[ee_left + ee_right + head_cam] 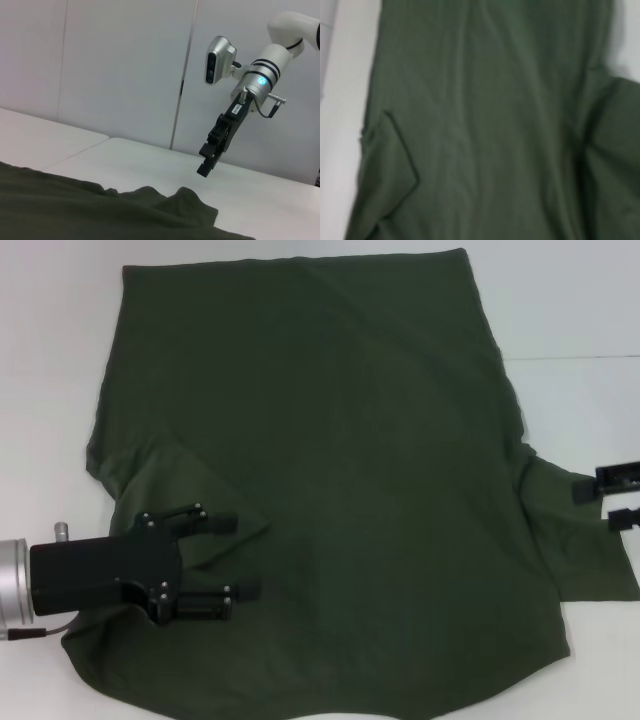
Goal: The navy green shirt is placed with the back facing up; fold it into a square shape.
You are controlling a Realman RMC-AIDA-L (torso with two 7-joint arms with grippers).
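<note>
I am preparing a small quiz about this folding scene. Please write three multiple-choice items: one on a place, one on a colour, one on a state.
1. Where is the left gripper in the head view?
A. Over the left sleeve, which is folded onto the shirt body
B. Beyond the far hem, on the bare table
C. Beside the right gripper

2. What colour is the navy green shirt?
A. Cream
B. Dark olive green
C. Bright red

3. In what state is the right sleeve?
A. Folded onto the shirt body
B. Spread out sideways on the white table
C. Lifted high in the air

Answers: 1 A, its open fingers lie over the folded sleeve flap. 2 B, the cloth is dark olive in every view. 3 B, it lies flat near the right gripper.
</note>
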